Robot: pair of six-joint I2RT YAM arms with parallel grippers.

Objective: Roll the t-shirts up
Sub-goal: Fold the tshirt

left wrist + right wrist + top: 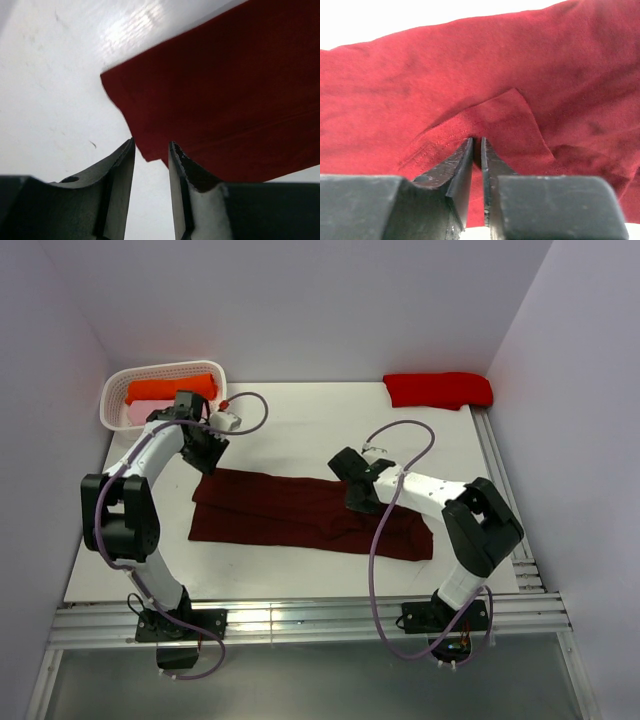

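Note:
A dark maroon t-shirt (300, 512) lies folded into a long strip across the middle of the white table. My left gripper (207, 455) hovers at the strip's far left corner. In the left wrist view its fingers (151, 142) stand open, with only bare table between them and the shirt's corner (145, 145) just beyond the tips. My right gripper (352, 490) is down on the shirt right of its middle. In the right wrist view it (476, 142) is shut on a raised fold of the maroon cloth (490, 115).
A white basket (113, 390) at the back left holds an orange shirt (170, 390) and a pale pink one (137, 415). A bright red shirt (438, 390) lies bunched at the back right. Metal rails (500, 480) run along the table's right edge.

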